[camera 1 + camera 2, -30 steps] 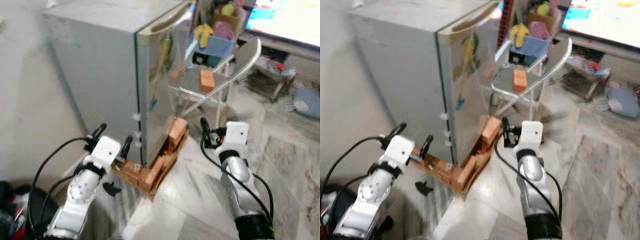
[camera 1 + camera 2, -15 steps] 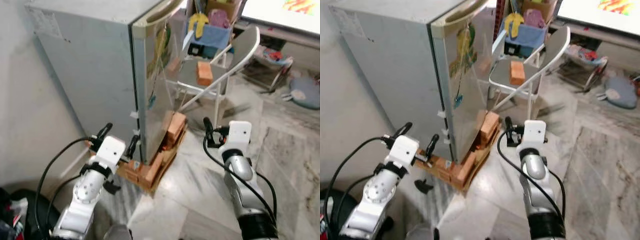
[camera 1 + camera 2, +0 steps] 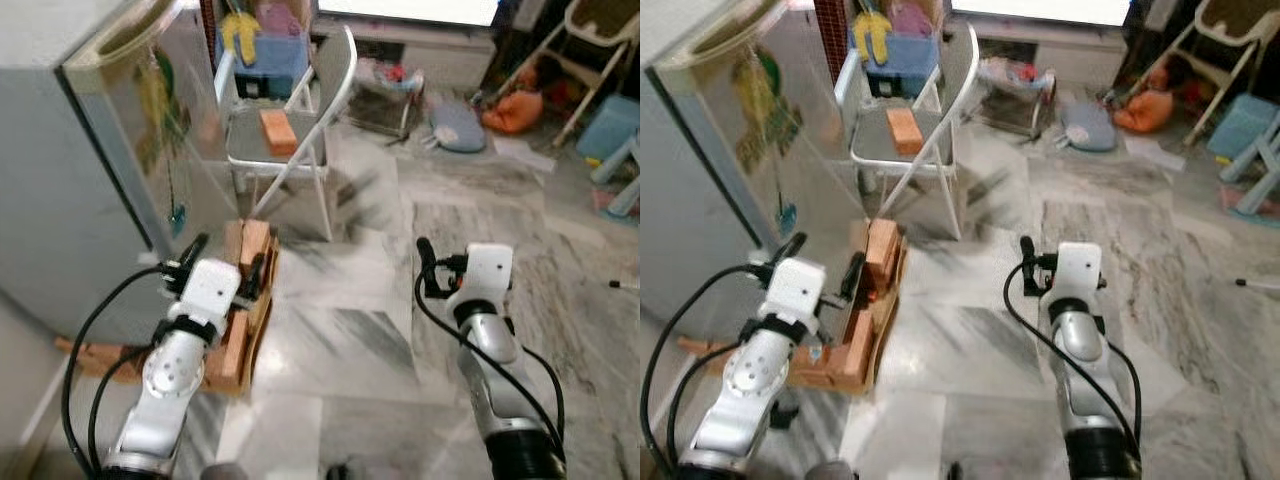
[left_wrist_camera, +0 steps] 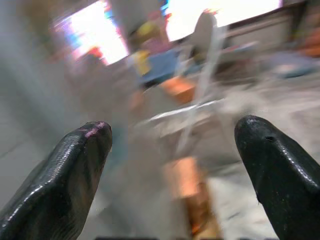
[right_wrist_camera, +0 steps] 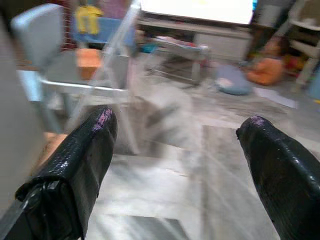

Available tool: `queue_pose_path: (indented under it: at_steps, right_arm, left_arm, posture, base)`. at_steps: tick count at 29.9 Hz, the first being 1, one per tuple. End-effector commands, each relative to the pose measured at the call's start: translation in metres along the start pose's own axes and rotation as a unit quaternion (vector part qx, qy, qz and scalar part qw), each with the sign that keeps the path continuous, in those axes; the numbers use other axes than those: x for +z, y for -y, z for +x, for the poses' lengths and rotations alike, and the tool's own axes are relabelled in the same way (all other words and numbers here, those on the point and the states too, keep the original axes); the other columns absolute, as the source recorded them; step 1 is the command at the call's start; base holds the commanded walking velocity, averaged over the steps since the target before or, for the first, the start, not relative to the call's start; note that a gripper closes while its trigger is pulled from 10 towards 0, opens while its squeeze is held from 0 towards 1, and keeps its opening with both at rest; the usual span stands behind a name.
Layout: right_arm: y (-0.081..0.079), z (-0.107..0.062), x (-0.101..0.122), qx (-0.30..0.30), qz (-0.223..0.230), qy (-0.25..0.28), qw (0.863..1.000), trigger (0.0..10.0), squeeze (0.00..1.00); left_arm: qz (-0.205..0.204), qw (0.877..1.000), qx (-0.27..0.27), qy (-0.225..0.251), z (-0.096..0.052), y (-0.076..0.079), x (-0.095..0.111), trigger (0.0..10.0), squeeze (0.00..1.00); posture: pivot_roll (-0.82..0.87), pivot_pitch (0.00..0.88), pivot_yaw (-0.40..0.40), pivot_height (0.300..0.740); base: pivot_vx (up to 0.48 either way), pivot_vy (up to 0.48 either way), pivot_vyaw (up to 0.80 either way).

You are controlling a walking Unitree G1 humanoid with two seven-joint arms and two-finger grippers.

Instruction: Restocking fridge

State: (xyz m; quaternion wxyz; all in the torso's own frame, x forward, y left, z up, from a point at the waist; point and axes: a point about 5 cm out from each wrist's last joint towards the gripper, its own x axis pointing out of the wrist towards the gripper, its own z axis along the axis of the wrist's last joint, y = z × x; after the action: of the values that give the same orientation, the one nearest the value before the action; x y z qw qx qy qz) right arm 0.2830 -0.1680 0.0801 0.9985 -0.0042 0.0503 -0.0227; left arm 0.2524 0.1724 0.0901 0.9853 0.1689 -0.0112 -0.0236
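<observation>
Marble floor [image 3: 350, 340]; fridge [image 3: 70, 190] beside left tool [image 3: 222, 262].

Both arms reach forward, left pincer [image 3: 222, 265] and right pincer [image 5: 175, 165] spread wide, holding nothing.

We see open marble floor [image 3: 350, 340] ahead, hemmed left by the fridge [image 3: 90, 180], bricks [image 3: 245, 290] and folding chair [image 3: 290, 130].

A lived-in home: a grey fridge [image 3: 70, 180] on the left stands raised on bricks [image 3: 880, 250] over marble floor [image 3: 360, 340], a folding chair [image 3: 290, 130] beyond it, and toys, a cushion [image 3: 455, 110] and child's seats [image 3: 600, 30] lie far right
</observation>
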Motion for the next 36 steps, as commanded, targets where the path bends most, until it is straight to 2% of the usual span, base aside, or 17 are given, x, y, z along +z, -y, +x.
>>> queue_pose_path:
  at_steps: [1, 4, 6, 9, 13, 15, 19, 26, 28, 36]
  right_arm:
    - [0.001, 0.001, 0.003, 0.002, -0.001, 0.004, 1.000, 10.0, 0.00]
    - [0.002, 0.001, 0.004, 0.001, -0.001, 0.005, 1.000, 10.0, 0.00]
    - [0.005, -0.001, 0.005, -0.002, -0.002, 0.007, 1.000, 10.0, 0.00]
    - [0.008, -0.005, 0.007, -0.004, -0.002, 0.010, 1.000, 10.0, 0.00]
    - [0.012, -0.019, 0.009, 0.003, 0.003, 0.015, 1.000, 10.0, 0.00]
    - [0.012, -0.024, 0.006, 0.005, -0.006, 0.011, 1.000, 10.0, 0.00]
    - [0.014, -0.022, 0.005, -0.002, -0.008, 0.007, 1.000, 10.0, 0.00]
    - [0.012, -0.021, 0.005, 0.006, -0.013, 0.003, 1.000, 10.0, 0.00]
    - [0.010, -0.021, 0.006, 0.011, -0.015, 0.003, 1.000, 10.0, 0.00]
    - [0.005, -0.017, 0.008, 0.016, -0.016, 0.005, 1.000, 10.0, 0.00]
  left_arm:
    - [-0.014, 0.999, 0.037, -0.021, -0.001, -0.011, -0.006, 10.0, 0.00]
    - [-0.029, 0.997, 0.060, -0.034, -0.002, -0.019, -0.009, 10.0, 0.00]
    - [-0.059, 0.994, 0.073, -0.057, -0.004, -0.023, -0.014, 10.0, 0.00]
    - [-0.096, 0.991, 0.058, -0.067, -0.006, -0.021, -0.016, 10.0, 0.00]
    - [-0.107, 0.993, 0.012, -0.056, -0.009, -0.012, -0.012, 10.0, 0.00]
    - [-0.101, 0.994, -0.002, -0.048, -0.010, -0.008, -0.011, 10.0, 0.00]
    - [-0.099, 0.994, -0.002, -0.045, -0.008, -0.006, -0.009, 10.0, 0.00]
    - [-0.093, 0.995, -0.004, -0.046, -0.008, -0.010, -0.008, 10.0, 0.00]
    - [-0.088, 0.995, -0.005, -0.043, -0.008, -0.012, -0.008, 10.0, 0.00]
    - [-0.065, 0.997, -0.038, -0.026, -0.011, -0.002, -0.003, 10.0, 0.00]
  posture:
    - [0.12, 0.008, -0.058, 0.740]
    - [0.12, 0.008, -0.057, 0.740]
    - [0.12, 0.007, -0.057, 0.740]
    - [0.12, 0.007, -0.057, 0.740]
    - [0.11, 0.006, -0.053, 0.740]
    - [0.11, 0.007, -0.051, 0.740]
    - [0.10, 0.009, -0.047, 0.740]
    - [0.12, 0.010, -0.055, 0.740]
    - [0.12, 0.011, -0.056, 0.740]
    - [0.12, 0.014, -0.055, 0.740]
  base:
    - [0.000, 0.000, 0.00]
    - [0.000, 0.000, 0.00]
    - [0.000, 0.000, 0.00]
    - [0.000, 0.000, 0.00]
    - [0.000, 0.000, 0.00]
    - [0.000, 0.000, 0.00]
    - [0.077, 0.064, 0.00]
    - [0.292, 0.349, 0.00]
    - [0.364, 0.315, 0.00]
    - [0.480, 0.000, 0.00]
